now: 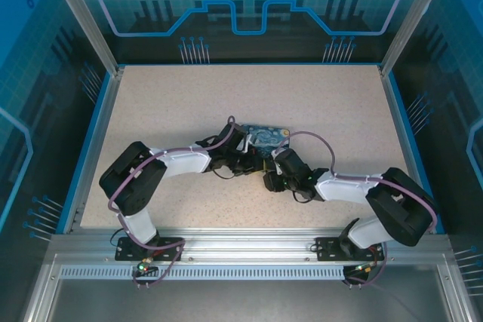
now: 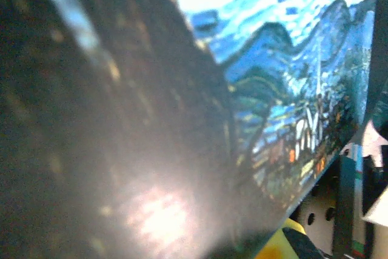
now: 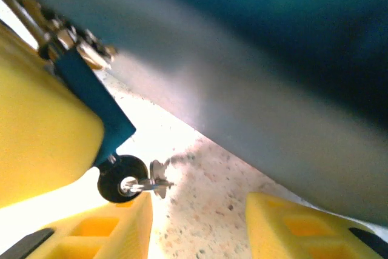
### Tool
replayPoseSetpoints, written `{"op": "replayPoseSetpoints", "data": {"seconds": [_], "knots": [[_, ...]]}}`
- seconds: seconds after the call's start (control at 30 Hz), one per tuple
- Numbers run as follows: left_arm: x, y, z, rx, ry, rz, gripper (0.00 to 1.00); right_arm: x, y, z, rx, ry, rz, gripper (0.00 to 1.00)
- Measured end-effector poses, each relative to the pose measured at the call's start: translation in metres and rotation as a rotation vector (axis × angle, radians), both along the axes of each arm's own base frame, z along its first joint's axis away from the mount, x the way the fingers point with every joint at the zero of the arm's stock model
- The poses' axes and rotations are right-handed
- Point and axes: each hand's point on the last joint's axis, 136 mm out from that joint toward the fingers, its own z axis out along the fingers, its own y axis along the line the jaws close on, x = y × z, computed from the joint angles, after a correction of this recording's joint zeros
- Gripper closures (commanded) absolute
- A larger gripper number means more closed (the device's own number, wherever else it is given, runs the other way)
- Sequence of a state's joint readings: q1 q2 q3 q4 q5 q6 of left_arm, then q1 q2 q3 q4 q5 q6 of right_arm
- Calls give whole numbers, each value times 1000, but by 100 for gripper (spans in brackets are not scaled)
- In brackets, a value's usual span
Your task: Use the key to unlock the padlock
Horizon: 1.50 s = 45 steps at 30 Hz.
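A small metal key (image 3: 156,179) juts from a black round piece (image 3: 121,180) with a shiny middle, low over the table. It hangs just under the yellow finger (image 3: 42,131) of my left gripper (image 1: 245,160). That gripper is shut, and what it holds is hidden by a dark blur in the left wrist view. My right gripper (image 3: 199,207) is open, its yellow fingers (image 3: 297,225) apart over bare tabletop, with the key just off the left fingertip. In the top view the right gripper (image 1: 270,181) sits close beside the left one. The padlock is blue, with the key in its black end.
A blue-and-yellow swirl-painted box (image 1: 270,137) lies right behind both grippers at mid-table. Its painted face (image 2: 291,77) is very close in the left wrist view, and its grey side (image 3: 254,89) looms over the right gripper. Speckled table (image 1: 189,103) stretches around, walled by a blue frame.
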<state>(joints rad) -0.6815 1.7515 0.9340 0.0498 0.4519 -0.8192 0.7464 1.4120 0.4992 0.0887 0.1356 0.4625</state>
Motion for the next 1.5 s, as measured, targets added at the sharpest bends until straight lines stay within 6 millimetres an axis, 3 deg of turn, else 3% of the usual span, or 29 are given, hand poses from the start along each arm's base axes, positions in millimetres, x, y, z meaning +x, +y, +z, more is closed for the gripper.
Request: {"op": "replayPoseSetpoints", "data": {"seconds": [0.47,0.73,1.03,1.13,1.37,1.5], "knots": [[1,-8,5,-29,27,-11,100,3,-25,42,68,-221,-100,52],[3,-11,9,-35,27,-16,100,3,-23,29,37,-186,-89,53],[4,-12,10,-33,29,-16,100,9,-6,31,41,-187,-58,54],[5,-12,9,-32,29,-15,100,12,-3,33,41,-190,-57,59],[7,-14,12,-36,24,-16,100,11,5,33,61,-191,-35,90],[7,-13,10,-30,25,-12,100,10,5,33,59,-186,-29,93]]}}
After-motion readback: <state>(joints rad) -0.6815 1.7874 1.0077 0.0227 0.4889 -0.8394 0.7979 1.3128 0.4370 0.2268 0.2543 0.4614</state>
